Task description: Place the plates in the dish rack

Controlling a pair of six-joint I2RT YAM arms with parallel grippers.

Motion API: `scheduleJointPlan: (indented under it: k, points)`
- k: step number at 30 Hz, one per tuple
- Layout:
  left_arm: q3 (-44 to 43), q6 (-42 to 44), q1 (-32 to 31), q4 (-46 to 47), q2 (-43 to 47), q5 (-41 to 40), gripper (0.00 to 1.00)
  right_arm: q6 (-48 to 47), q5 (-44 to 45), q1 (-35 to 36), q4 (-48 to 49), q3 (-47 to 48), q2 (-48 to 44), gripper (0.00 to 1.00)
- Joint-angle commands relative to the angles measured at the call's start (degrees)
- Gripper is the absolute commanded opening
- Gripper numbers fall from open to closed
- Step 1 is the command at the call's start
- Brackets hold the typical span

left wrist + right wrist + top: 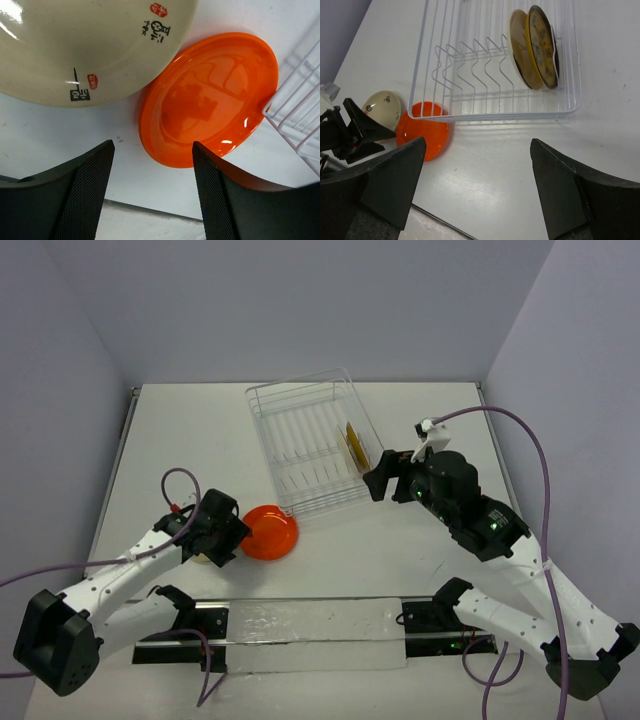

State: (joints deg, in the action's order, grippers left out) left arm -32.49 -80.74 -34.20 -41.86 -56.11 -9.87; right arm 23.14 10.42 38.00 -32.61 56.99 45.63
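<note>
**Left gripper** point(152, 149) is hovering low over the table point(180, 440), jaws released and grasping nothing. Its fingers are standing either side of the near rim of the orange plate point(210, 100).

**Orange plate** is lying flat just near-left of the rack point(470, 65), its right edge touching the rack's near-left corner. The loose cream plate point(90, 45) is lying at its left. Whether the two rims are touching or overlapping cannot be told.

**Right gripper** point(477, 143) is hanging over the table just right of the rack, jaws likewise spread and empty.

**Loaded plates:** the yellow plate point(543, 47) and the racked cream plate point(519, 47) are standing on edge side by side at the rack's right side. The prongs to their left are showing bare.

**Judged progress:** two plates are loaded and two are remaining. The left arm is probably taking up the orange plate.

**Doing the step well:**
- A flat plate is offering only its rim, so one finger should be sliding under the near rim and the other pressing on the inner face.
- The glaze is looking slippery, so a firm pinch before lifting is advisable.
- The lift should be clearing the rack corner and the loose cream plate, lest either be dragged.
- The plate is then needing a turn to upright before going down between free prongs beside the standing pair.
</note>
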Motion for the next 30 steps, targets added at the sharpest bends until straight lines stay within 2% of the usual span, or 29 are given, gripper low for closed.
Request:
scheduleJointPlan:
  k: [1,7,12,17,24,28,30]
  points:
    - [1.0,-0.3,-0.3,5.1,-1.8,-0.9,0.7,0.6,2.7,-0.2,-0.5,0.4,-1.0,0.92]
    - [3.1,-0.4,-0.3,9.5,-4.2,-1.1,0.59,0.9,3.3,-0.4,-1.4,0.4,-1.1,0.93]
    - [2.0,1.0,-0.5,9.3,-8.6,-3.6,0.5,1.1,4.6,-0.6,-2.1,0.5,-1.2,0.93]
    - [1.5,1.1,-1.2,8.7,-11.6,-4.3,0.35,0.7,5.2,-0.7,-2.8,1.1,-2.2,0.93]
    - [-2.3,-1.5,-2.5,-0.6,-16.8,-7.3,0.18,0.6,5.7,-1.0,-4.0,1.3,-3.6,0.93]
    - [-4.7,-2.9,-3.7,-6.3,-17.7,-7.5,0.03,0.7,5.9,-1.0,-4.5,1.2,-4.2,0.93]
    - [-6.0,-4.1,-4.4,-9.7,-17.6,-8.1,0.0,0.6,6.1,-1.0,-4.8,1.2,-4.6,0.93]
